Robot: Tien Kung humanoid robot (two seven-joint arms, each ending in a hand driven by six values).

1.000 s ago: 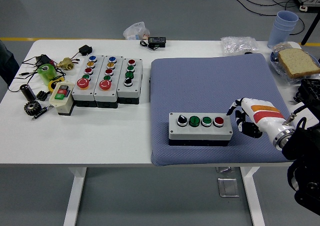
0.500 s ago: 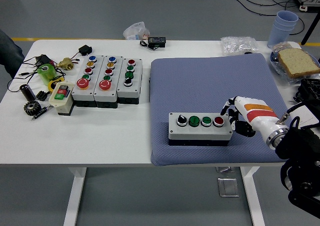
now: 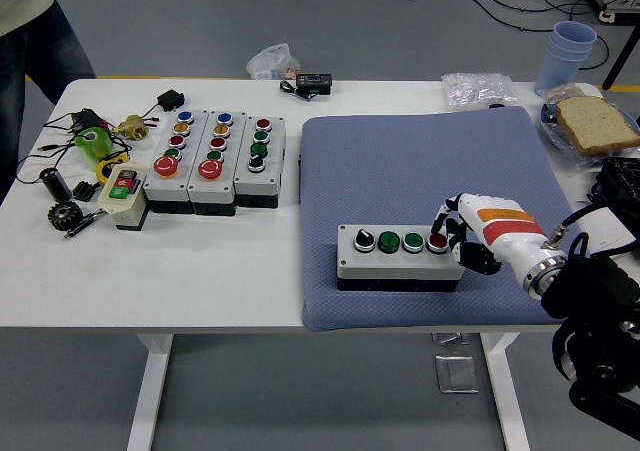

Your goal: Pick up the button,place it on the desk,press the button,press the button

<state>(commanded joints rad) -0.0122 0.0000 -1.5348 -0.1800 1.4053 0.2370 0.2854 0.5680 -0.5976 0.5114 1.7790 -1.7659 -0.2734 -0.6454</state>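
Note:
A grey button box [image 3: 400, 255] lies on the blue mat [image 3: 430, 161], carrying a black knob, two green buttons and a red button [image 3: 437, 241] at its right end. My right hand [image 3: 462, 233], white with red and orange bands, sits at the box's right end. Its fingers are curled, and one black fingertip [image 3: 441, 233] rests on or just over the red button; contact cannot be told. It holds nothing. The left arm is out of view.
Three more button boxes [image 3: 216, 159] stand on the white table at left, with a small switch box [image 3: 123, 193], a gear, green tape and cables beside them. Bread [image 3: 594, 123], blue cups [image 3: 566, 55] and a plastic bag lie at the back right. A person stands at the far left corner.
My right hand has slid left from beside the box until its fingertip is over the red button. A person has walked into view at the upper left.

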